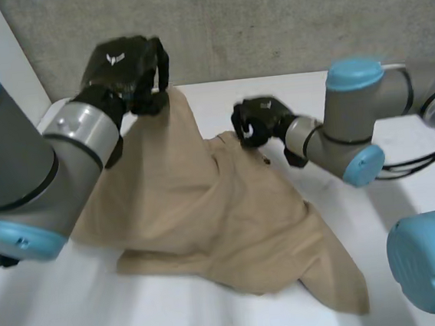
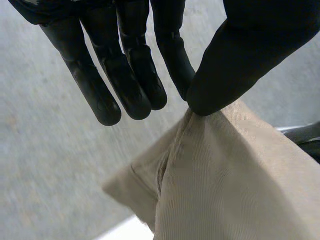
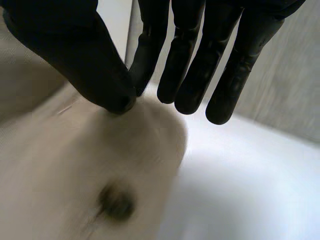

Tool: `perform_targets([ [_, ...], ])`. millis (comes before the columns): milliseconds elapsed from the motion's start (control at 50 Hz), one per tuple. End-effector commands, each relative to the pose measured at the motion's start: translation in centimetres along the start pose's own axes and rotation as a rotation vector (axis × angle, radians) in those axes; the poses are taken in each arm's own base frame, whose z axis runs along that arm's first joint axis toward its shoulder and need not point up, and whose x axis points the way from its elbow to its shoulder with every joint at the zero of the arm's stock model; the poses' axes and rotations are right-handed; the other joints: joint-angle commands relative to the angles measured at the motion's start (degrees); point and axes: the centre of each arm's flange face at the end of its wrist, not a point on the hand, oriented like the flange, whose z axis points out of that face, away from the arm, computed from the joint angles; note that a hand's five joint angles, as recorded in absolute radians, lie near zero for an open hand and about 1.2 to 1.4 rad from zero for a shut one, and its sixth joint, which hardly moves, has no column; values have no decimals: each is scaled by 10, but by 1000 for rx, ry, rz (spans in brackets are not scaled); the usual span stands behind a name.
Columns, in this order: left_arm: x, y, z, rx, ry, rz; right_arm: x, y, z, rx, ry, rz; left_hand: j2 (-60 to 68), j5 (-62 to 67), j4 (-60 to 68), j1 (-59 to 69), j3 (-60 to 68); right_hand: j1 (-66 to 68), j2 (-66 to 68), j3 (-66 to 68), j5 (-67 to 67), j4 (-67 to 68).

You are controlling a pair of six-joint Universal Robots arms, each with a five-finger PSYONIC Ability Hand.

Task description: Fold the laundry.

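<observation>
White tabletop [image 1: 178, 317], tan garment [image 1: 207, 210] spread across its middle with two peaks lifted, left hand [image 1: 127, 67] pinching the far high peak between thumb and fingers [image 2: 175, 65], right hand [image 1: 258, 120] pinching a lower fold beside a dark button [image 3: 116, 201]

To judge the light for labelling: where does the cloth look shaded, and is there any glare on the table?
Head view: a soft grey shade lies on the white table along the beige cloth's near edge; no glare. Left wrist view: a dark crease runs down the cloth below the left hand's pinch. Right wrist view: cloth dimmer under the right hand's thumb, table evenly bright.
</observation>
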Motion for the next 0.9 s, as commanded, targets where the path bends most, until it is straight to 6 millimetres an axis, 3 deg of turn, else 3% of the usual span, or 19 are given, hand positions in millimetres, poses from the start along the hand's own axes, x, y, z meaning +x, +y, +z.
perform_targets([
  [20,-7,-49,34,239,-29,61,16,-110,-30,239,116,-72,115,134,113,163,117,238,127,123,137,122],
  [80,-8,-86,38,392,-41,70,33,-149,-54,309,187,-93,115,134,113,163,117,238,127,123,137,122],
  [160,6,-117,29,497,-9,63,36,-179,-83,332,227,-110,115,134,113,163,117,238,127,123,137,122],
  [220,19,-125,21,514,26,52,42,-183,-104,299,264,-110,115,134,113,163,117,238,127,123,137,122],
  [280,43,-118,12,483,95,34,51,-193,-127,291,305,-135,115,134,113,163,117,238,127,123,137,122],
  [320,68,-94,0,396,178,29,55,-194,-142,266,339,-173,115,134,113,163,117,-118,-229,-233,-219,-234],
  [360,79,-76,-8,335,217,30,54,-192,-148,243,351,-207,115,134,113,163,117,-321,-432,-436,-422,-437],
  [380,83,-67,-12,306,228,30,53,-185,-150,211,359,-240,72,91,70,120,74,-375,-486,-490,-476,-491],
  [440,84,-44,-21,229,227,33,53,-168,-150,140,361,-283,-274,-254,-275,-226,-272,-432,-543,-547,-534,-549],
  [480,80,-31,-23,184,187,31,49,-151,-149,70,349,-324,-439,-420,-441,-391,-437,-453,-564,-568,-554,-569],
  [540,59,-19,-19,140,85,35,50,-128,-147,-24,336,-360,-559,-540,-561,-511,-557,-462,-573,-577,-563,-578],
  [560,39,-11,-14,108,-1,41,49,-122,-146,-46,328,-367,-561,-542,-562,-513,-559,-462,-573,-577,-563,-578],
  [640,-3,10,-10,12,-170,49,32,-88,-132,-129,243,-391,-562,-543,-564,-514,-561,-462,-573,-577,-563,-578],
  [700,-18,26,-14,-63,-210,52,2,-67,-114,-151,131,-413,-566,-547,-568,-518,-564,-462,-573,-577,-563,-578],
  [780,-30,47,-22,-141,-240,51,-18,-42,-90,-138,12,-461,-567,-548,-569,-519,-566,-462,-573,-577,-563,-578],
  [900,-44,66,-38,-219,-277,52,-29,-16,-57,-99,-60,-542,-571,-552,-573,-523,-569,-462,-573,-577,-563,-578],
])
